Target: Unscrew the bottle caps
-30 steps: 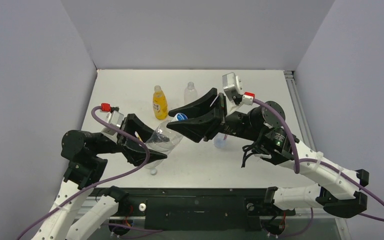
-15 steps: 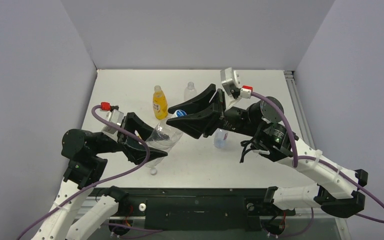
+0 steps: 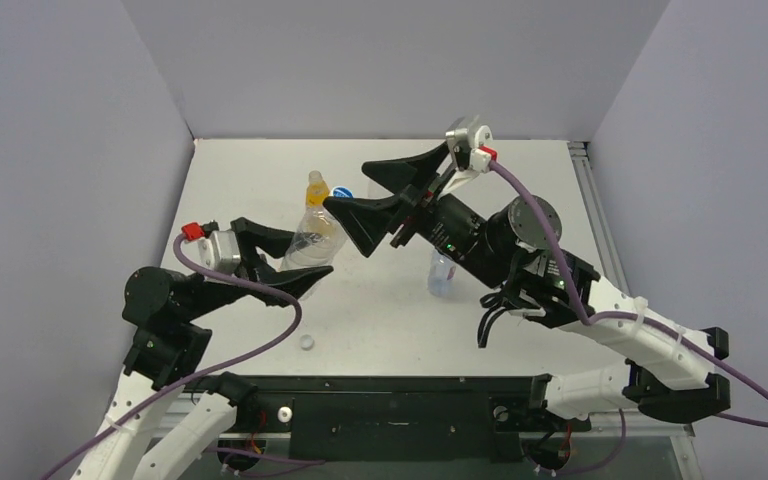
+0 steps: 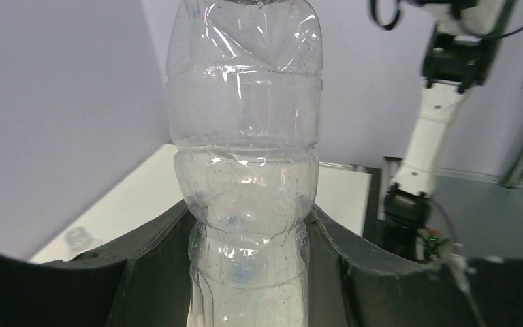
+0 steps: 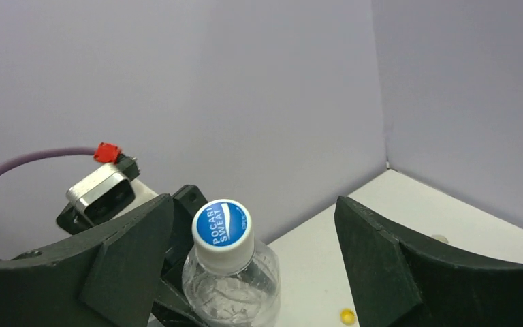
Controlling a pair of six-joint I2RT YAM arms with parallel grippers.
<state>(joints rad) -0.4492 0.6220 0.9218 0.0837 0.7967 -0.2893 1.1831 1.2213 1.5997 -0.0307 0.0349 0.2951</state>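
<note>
Right hand (image 5: 253, 231) now open around the cap (image 5: 223, 223) it pinched; your left hand (image 3: 305, 255) grips the bottle (image 4: 245, 136). Cap still on, so you likely need another twist.

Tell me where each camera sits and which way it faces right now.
Top external: above and behind the bases, looking down on the table; left arm and right arm show.
Left wrist: looks along the left gripper at the clear bottle it clamps.
Right wrist: looks down on the blue-topped cap framed by the open right gripper.
Shared: all three show that bottle.
</note>
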